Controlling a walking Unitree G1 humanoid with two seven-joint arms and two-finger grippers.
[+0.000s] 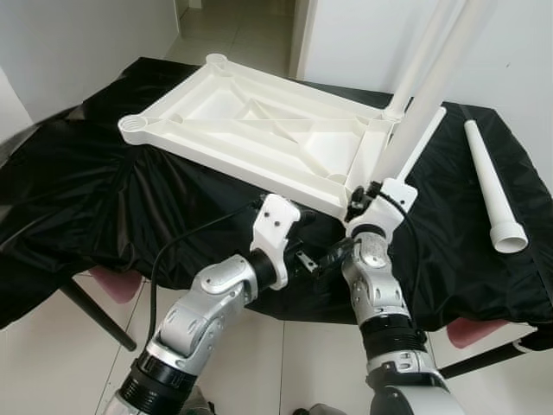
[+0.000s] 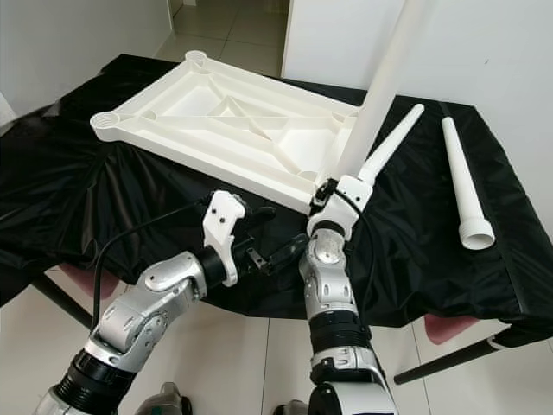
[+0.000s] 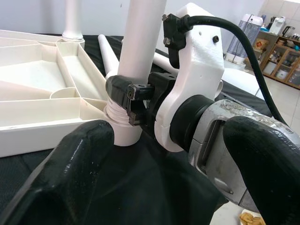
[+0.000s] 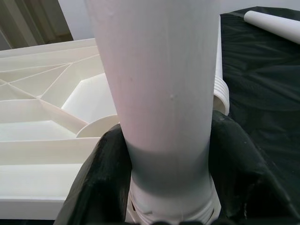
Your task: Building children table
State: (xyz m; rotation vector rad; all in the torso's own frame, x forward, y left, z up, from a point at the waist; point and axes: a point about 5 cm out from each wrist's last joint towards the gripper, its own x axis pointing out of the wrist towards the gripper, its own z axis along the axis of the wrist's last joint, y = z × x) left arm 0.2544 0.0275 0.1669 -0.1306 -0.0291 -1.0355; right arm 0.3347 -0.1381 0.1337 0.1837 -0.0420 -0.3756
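My right end effector point(image 2: 329, 192) is clenched around the base of a white table leg point(image 2: 380, 82), both fingers wrapped on it just above its threaded end, right at the near corner socket of the upside-down children's table top point(image 2: 226, 121). That top lies flat on the black-draped tabletop point(image 2: 69, 199). Progress check: one leg point(image 1: 421, 56) already stands upright in the far right corner, and this one I judge is seating now. Two more legs wait on the cloth, one point(image 2: 393, 138) just beside my wrist, another point(image 2: 464, 184) well apart to the right. The two left sockets look unfilled. My right forearm rises nearly vertical under the leg. My left end effector point(image 1: 311, 251) hovers released just beside it, arm bent low, pointing at the right wrist.
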